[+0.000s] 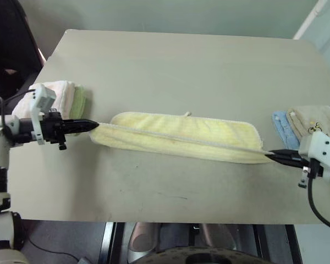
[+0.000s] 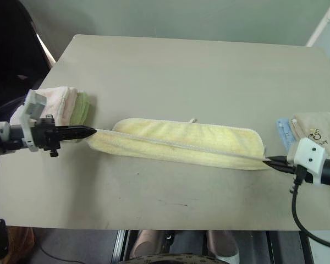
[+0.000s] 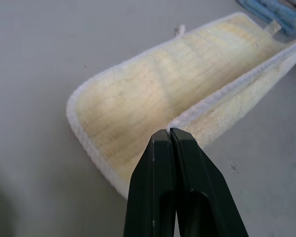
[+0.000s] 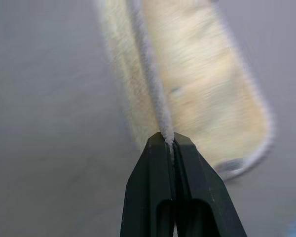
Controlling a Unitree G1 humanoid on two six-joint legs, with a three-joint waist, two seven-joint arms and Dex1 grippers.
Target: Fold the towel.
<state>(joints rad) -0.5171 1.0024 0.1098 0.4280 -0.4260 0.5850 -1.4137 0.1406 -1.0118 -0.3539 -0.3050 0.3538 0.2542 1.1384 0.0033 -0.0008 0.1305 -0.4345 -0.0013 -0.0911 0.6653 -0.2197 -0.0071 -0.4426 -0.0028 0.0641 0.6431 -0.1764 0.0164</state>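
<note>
Pale-yellow terry, the towel (image 1: 179, 136) lies long and narrow across the middle of my beige desk (image 1: 170, 60), its length running from my left side to my right. My left tool (image 1: 94, 125) is clenched on the near hem at the towel's left end, and my right tool (image 1: 270, 156) is clenched on the same hem at the right end. Between the two tips that white-edged hem runs as a taut, straight line, raised over the rest of the cloth, which rests on the desk behind and below it. In my left wrist view the black fingers (image 3: 160, 163) meet on the hem with no gap, and the towel's inner face opens out beyond them like a shallow trough. My right wrist view shows the same pinch from the other end. A small loop tag (image 1: 186, 114) sticks out from the far long edge. A folded pink-and-green stack (image 1: 71, 94) sits just behind my left tool. A small blue cloth (image 1: 281, 125) and a beige cloth (image 1: 313, 121) lie side by side behind my right tool.
</note>
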